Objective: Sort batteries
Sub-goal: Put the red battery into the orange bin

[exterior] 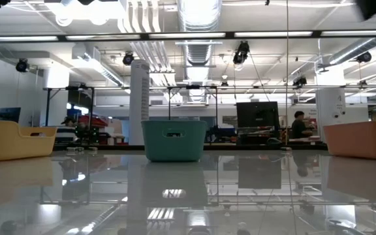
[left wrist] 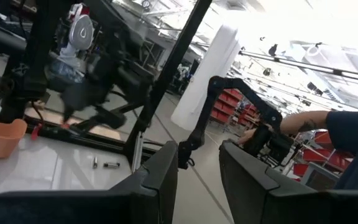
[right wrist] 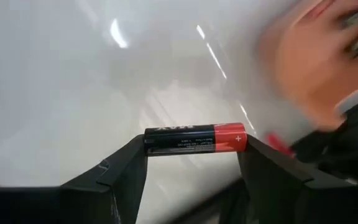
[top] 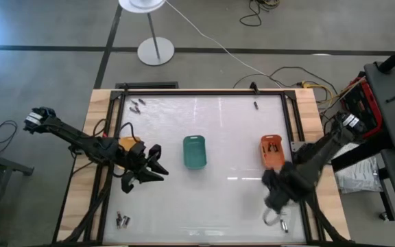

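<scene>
Right gripper (right wrist: 191, 163) has a black-and-red battery (right wrist: 194, 139) clamped end to end between its two fingertips, the battery lying crosswise with its red, plus-marked end toward the blurred orange shape at the edge of the wrist view. From above, this gripper (top: 274, 189) sits over the near right part of the table (top: 232, 130), just near of the orange tray (top: 271, 151), which already has a few batteries in it.

By my reading the step in hand is the carry: a battery has been picked and is on its way to a tray, most likely the orange one since it is the closest. The next move would call for bringing the fingertips above the tray's open top, low enough that the battery drops inside the wall and does not bounce out, then parting the fingers.

Farther out, the green tray (top: 195, 151) stands mid-table, and the yellow tray (exterior: 12, 140) at the left is largely hidden under the left arm in the overhead view. Left gripper (top: 158, 165) hovers beside the yellow tray with its fingers parted and nothing between them. Loose batteries wait at the far left corner (top: 137, 105), at the near left corner (top: 122, 219), one at the far edge right of centre (top: 256, 105), and more at the near right (top: 283, 224).
</scene>
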`<state>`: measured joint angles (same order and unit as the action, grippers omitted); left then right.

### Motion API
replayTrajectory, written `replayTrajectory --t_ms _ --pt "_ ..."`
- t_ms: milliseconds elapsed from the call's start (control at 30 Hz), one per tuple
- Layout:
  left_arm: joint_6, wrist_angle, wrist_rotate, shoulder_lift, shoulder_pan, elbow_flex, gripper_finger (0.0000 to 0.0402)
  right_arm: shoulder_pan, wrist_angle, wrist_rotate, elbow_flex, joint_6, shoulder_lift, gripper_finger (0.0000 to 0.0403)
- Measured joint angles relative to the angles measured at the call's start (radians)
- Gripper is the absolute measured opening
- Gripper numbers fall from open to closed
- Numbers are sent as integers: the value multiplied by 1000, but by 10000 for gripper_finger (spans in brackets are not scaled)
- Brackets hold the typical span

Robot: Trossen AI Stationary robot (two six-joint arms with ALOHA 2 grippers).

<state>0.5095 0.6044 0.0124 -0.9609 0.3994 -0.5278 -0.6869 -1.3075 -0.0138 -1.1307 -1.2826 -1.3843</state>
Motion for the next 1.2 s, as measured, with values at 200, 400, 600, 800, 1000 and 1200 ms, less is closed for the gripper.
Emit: replayTrajectory --t_ms 200,400,600,800,1000,1200 --pt "0 0 -3 1 0 0 100 333 1 -94 31 85 73 228" --pt "0 0 -4 1 0 0 100 677 0 -112 80 128 130 224" --pt "-4 -3 -4 18 -2 0 100 909 37 -122 153 62 147 227" --pt "-2 -150 3 80 -2 0 100 950 36 -87 221 -13 152 224" --pt "-4 -220 3 143 -1 0 100 948 50 -74 278 -62 163 226" --pt "-11 -229 3 182 -1 0 100 948 132 -46 368 -86 153 224"
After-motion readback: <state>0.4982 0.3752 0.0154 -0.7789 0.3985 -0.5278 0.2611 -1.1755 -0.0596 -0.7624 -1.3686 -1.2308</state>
